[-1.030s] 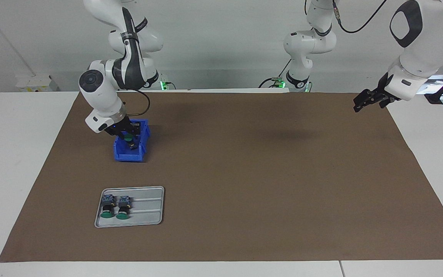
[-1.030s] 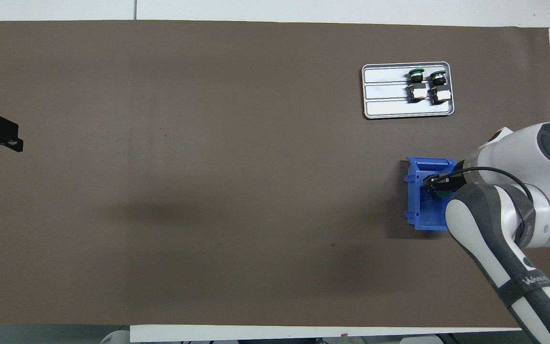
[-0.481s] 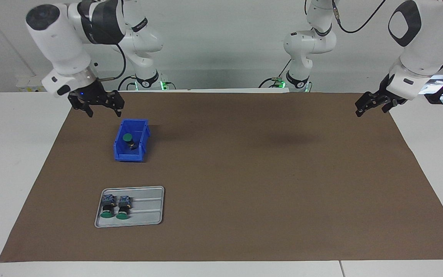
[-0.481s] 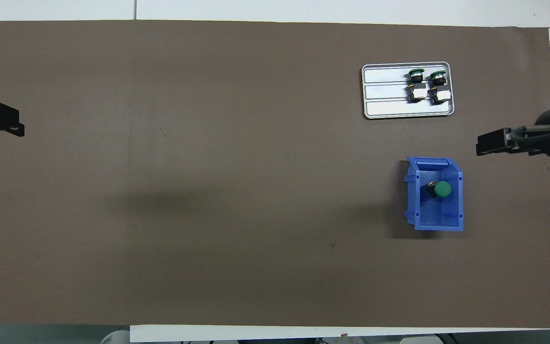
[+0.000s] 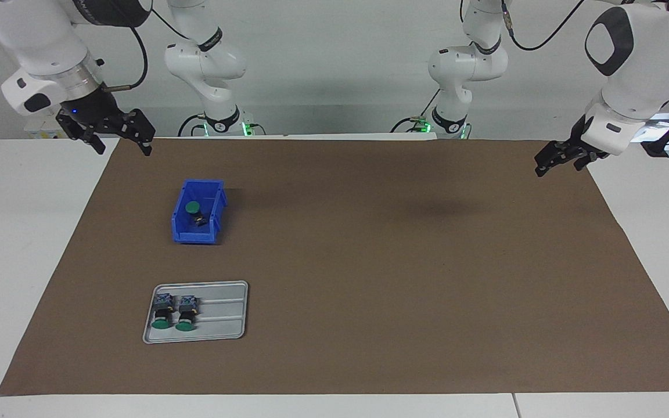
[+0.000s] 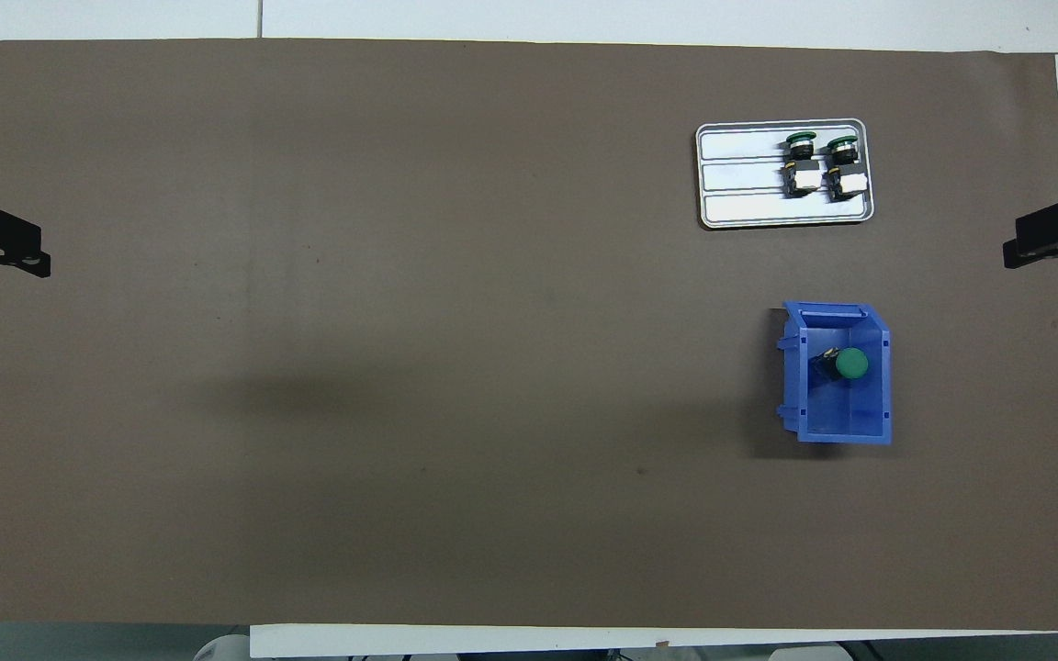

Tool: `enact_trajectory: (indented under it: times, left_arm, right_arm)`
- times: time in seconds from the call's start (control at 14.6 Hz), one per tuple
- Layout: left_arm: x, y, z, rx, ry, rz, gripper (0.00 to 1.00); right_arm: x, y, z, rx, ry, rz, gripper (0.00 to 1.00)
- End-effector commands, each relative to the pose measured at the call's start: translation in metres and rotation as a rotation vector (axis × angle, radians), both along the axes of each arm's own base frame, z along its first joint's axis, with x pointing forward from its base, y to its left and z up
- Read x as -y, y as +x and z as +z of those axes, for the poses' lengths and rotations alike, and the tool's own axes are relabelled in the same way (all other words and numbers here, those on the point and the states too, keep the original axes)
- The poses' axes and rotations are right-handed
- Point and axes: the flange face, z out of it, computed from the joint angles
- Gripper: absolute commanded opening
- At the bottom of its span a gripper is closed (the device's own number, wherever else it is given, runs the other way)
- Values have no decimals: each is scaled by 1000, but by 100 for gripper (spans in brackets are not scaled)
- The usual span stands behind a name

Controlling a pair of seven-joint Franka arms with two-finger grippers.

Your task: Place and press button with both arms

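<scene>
Nearest me on the brown-papered surface, the green-capped push-button sits in the small blue plastic bin. My right jaws and left jaws hang released at the ends. Farther out, the grey metal tray holds two buttons. Next, I judge, comes a regrasp in the bin.

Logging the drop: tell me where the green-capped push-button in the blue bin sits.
The green-capped push-button lies inside the blue plastic bin, toward the right arm's end, nearer the robots than the grey metal tray.
</scene>
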Motion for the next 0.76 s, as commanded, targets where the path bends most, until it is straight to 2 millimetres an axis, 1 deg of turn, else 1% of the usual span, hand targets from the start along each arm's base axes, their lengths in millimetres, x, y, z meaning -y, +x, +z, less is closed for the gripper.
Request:
enact_trajectory:
  times: [0.0, 0.14, 0.21, 0.41, 0.69]
  left_arm:
    - [4, -9, 3, 10, 10, -25, 100]
    - [6, -9, 4, 15, 9, -29, 100]
    - [6, -8, 5, 20, 6, -26, 100]
    - [6, -12, 11, 23, 5, -26, 100]
    - [6, -13, 12, 23, 5, -24, 100]
  right_arm:
    - [-9, -5, 9, 0, -9, 40, 100]
    - [-8, -6, 2, -15, -8, 37, 100]
    - [-8, -1, -3, -18, -7, 38, 100]
    - [-8, -1, -2, -16, -12, 39, 100]
    - [-8, -1, -3, -14, -12, 37, 100]
